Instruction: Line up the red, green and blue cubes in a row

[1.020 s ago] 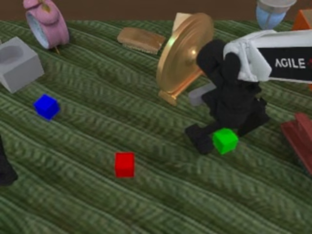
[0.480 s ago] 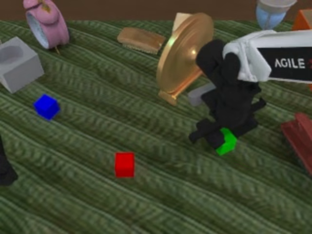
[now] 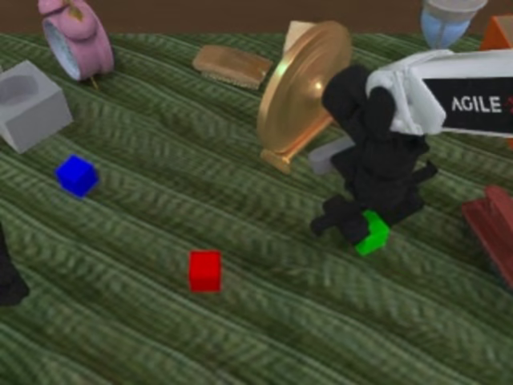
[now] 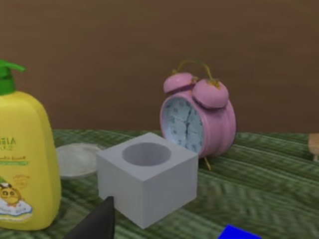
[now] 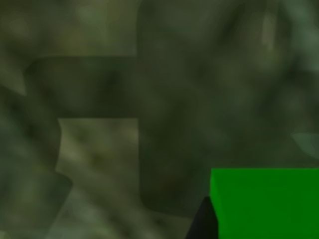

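Gold disc [image 3: 303, 92] glossy metal; table cloth [image 3: 120, 321] ribbed, matt; green cube [image 3: 374, 233] smooth plastic.

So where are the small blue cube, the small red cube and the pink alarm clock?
small blue cube [image 3: 76, 175], top view, top face.
small red cube [image 3: 204, 270], top view, front face.
pink alarm clock [image 4: 187, 125], left wrist view, dial.

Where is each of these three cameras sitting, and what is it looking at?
Top view: above the table, looking down on the small bright red cube; right gripper closed around the small bright green cube.
Left wrist view: low, facing the pink twin-bell alarm clock; a dark fingertip shows.
Right wrist view: pressed close above the cloth.
Shared: green cube.
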Available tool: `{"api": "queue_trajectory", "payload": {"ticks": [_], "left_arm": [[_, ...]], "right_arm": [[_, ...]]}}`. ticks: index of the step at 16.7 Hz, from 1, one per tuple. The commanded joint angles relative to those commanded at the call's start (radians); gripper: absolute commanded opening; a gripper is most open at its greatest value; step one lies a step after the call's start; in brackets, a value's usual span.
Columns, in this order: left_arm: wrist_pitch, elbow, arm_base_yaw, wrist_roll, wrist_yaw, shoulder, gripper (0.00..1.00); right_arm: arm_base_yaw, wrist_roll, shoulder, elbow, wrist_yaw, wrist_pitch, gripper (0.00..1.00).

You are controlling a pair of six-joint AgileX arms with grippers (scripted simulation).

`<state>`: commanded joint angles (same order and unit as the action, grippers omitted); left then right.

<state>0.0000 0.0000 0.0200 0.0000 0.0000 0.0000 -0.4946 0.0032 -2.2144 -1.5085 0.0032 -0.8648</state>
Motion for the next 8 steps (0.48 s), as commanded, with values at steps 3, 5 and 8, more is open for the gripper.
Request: {"api": "queue_trajectory", "payload": {"ticks": [3,5,8], "left_arm": [[0.0,0.0,0.0,0.0,0.0,0.0,1.0],[0.0,0.0,0.0,0.0,0.0,0.0,1.0],[0.0,0.0,0.0,0.0,0.0,0.0,1.0]], "right_arm": [[0.0,0.0,0.023,-0.02,0.0,-0.023,0.0],[-0.001,0.001,0.042,-0.057,0.001,-0.079,0.0],[-0.004,0.0,0.079,-0.123,0.0,-0.194,0.0]]}}
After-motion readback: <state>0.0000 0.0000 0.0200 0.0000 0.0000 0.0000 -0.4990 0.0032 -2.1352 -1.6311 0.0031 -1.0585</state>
